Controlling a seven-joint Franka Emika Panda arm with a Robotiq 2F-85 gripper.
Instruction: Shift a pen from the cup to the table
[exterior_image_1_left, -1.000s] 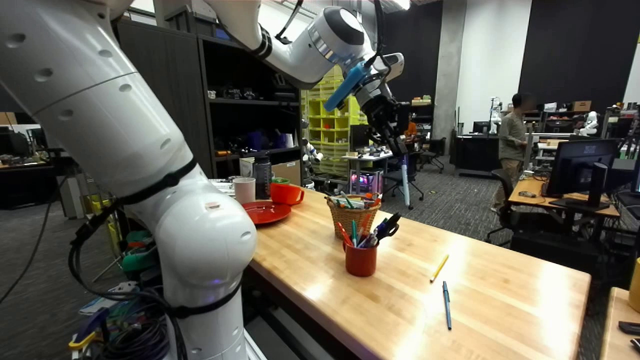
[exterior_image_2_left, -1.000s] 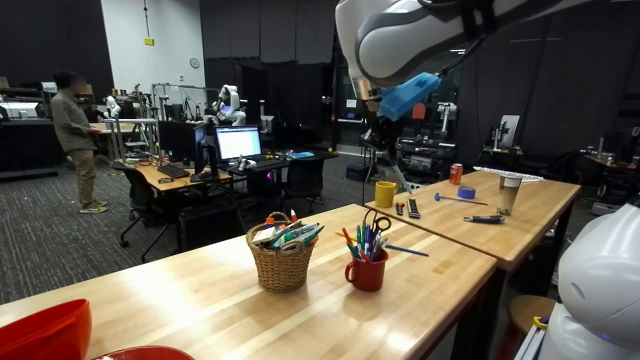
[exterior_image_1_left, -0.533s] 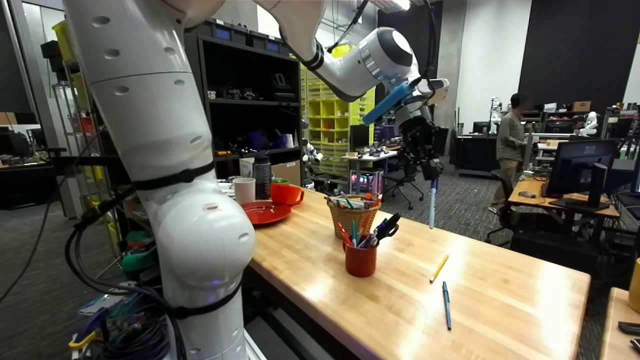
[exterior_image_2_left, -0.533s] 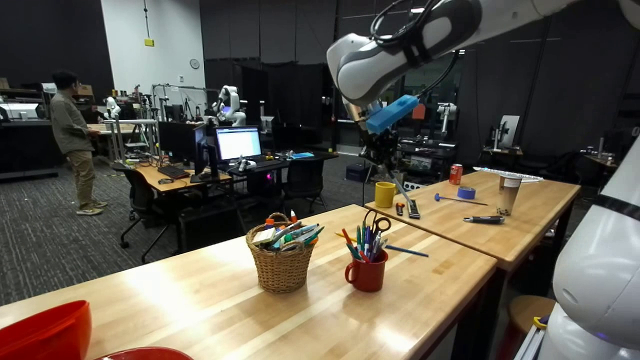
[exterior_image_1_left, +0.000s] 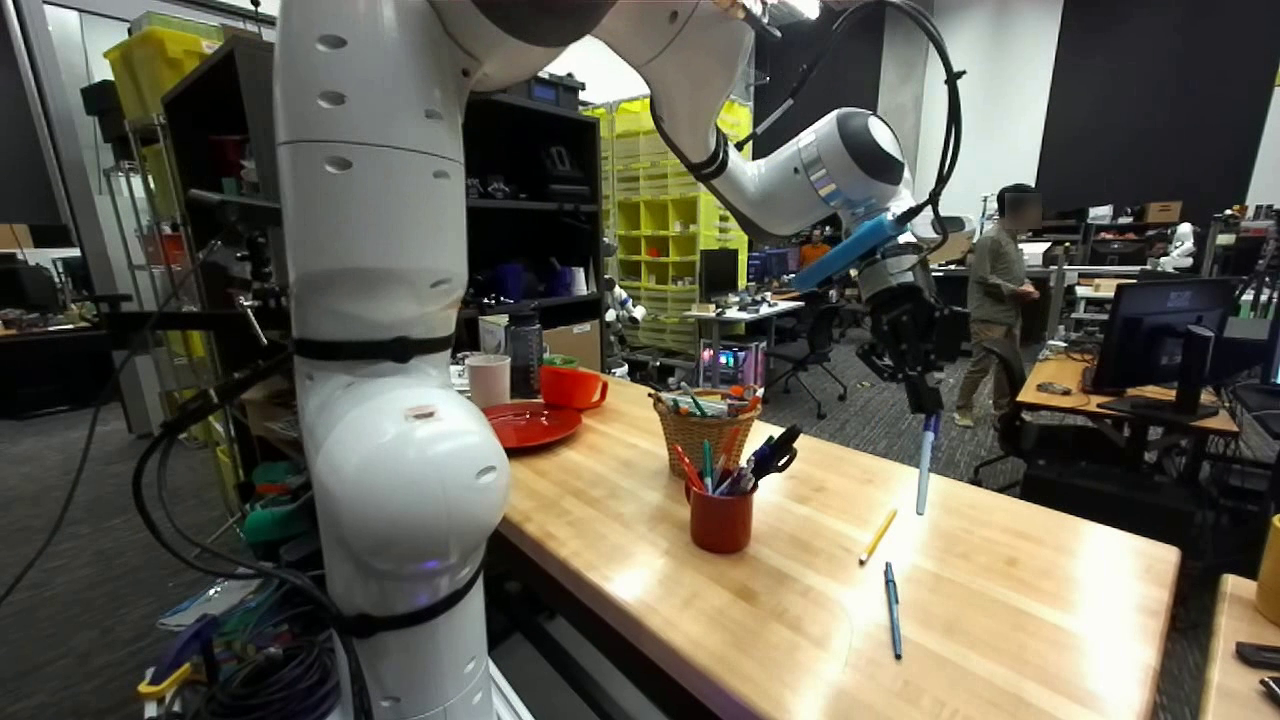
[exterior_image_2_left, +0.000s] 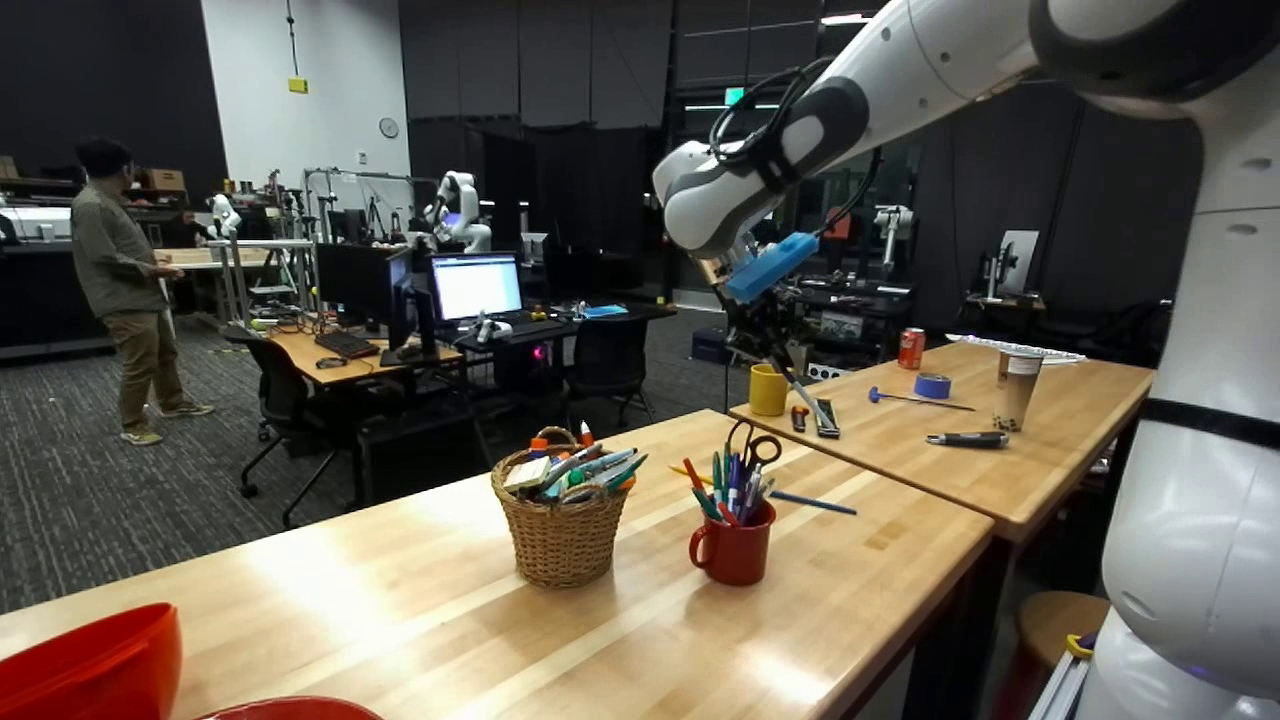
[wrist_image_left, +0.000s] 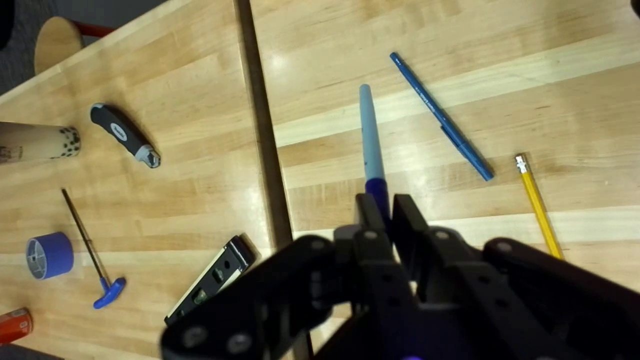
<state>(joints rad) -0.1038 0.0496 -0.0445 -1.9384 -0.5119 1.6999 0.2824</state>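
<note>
Gripper (wrist_image_left: 383, 202) pinched narrow on the dark-blue end of the pen (wrist_image_left: 371, 135), paler end angled down, above the worktop (exterior_image_1_left: 1020, 600) toward its short edge facing the second table (wrist_image_left: 200, 200). Probably light, stiff, slick plastic; round barrel could roll once down. End hold looks workable, mid-barrel likely steadier for laying flat. Cup (exterior_image_2_left: 738, 552): glossy red, handled. Basket (exterior_image_2_left: 566, 537): coarse wicker.

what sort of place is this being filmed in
Probably a robotics lab: the exterior views show another white robot arm in the background, a lit computer monitor and tall yellow shelving.
</note>
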